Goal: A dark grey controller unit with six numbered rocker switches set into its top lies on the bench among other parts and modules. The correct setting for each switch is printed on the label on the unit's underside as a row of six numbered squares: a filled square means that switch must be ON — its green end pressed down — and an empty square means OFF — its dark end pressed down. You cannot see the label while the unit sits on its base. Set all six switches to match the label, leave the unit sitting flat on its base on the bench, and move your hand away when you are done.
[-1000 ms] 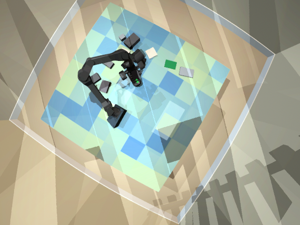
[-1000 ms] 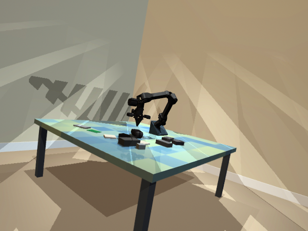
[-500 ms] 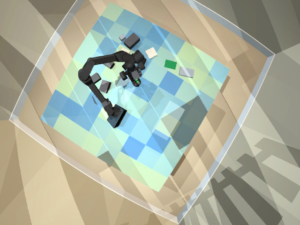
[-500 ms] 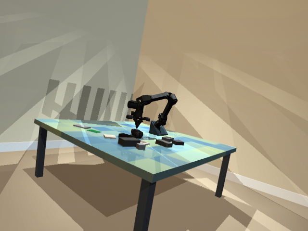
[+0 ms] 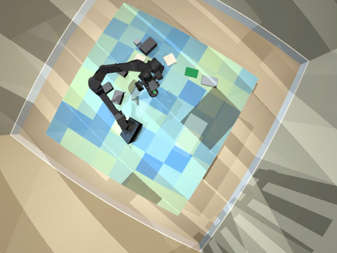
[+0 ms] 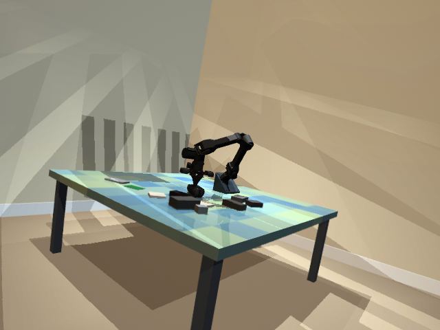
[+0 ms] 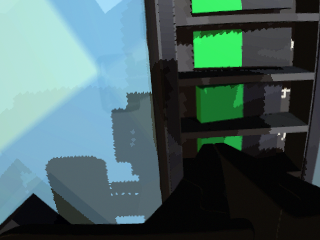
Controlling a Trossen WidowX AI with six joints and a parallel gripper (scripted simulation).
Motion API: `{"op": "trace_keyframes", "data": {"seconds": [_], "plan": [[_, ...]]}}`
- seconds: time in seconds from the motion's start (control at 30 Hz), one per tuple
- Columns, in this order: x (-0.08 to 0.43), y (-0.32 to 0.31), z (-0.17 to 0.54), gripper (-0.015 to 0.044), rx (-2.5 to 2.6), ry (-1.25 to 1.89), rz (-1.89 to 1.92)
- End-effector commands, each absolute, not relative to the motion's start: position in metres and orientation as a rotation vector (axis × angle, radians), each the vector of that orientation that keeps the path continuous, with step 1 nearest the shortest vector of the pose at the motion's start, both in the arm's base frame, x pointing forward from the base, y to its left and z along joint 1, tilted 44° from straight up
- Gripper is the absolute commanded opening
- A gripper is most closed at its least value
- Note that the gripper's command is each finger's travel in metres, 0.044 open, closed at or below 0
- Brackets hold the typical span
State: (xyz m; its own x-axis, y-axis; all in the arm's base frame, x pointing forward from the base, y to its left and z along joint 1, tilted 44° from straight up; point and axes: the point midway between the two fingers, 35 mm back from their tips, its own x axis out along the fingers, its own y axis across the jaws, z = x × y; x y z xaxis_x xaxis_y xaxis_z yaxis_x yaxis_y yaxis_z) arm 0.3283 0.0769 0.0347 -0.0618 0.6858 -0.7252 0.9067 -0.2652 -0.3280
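The dark grey controller unit [image 5: 154, 94] [image 6: 199, 192] [image 7: 167, 100] lies under my hand, its switch side up. The wrist view shows part of its row of rockers: one green end [image 7: 217, 49] is bright, the one below it [image 7: 220, 104] is darker, and parts of two more show. Which ends are pressed is hard to tell. The numbers at the right are only partly seen, and the underside label is hidden. My gripper [image 6: 194, 183] [image 7: 212, 154] is shut and empty, pointing down, its tip over the lowest visible green end. Contact cannot be told.
Near the unit are a dark box [image 5: 148, 45] [image 6: 184, 203], a small grey block [image 5: 137, 41] [image 6: 201, 209] and a cream tile [image 5: 170, 59] [image 6: 157, 194]. A green plate [image 5: 191, 72] [image 6: 134, 187] and a light grey plate [image 5: 209, 80] lie farther off. Dark blocks [image 5: 117, 97] [image 6: 254, 203] lie near the arm.
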Motion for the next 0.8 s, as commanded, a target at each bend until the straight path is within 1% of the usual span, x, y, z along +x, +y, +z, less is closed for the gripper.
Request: {"op": "trace_keyframes", "data": {"seconds": [0.0,0.47,0.63,0.77], "plan": [[0.327,0.081,0.031,0.0,1.956,1.727,-1.24],[0.327,0.081,0.031,0.0,1.956,1.727,-1.24],[0.33,0.052,0.061,0.0,1.954,1.725,-1.242],[0.33,0.05,0.063,0.0,1.955,1.725,-1.242]]}}
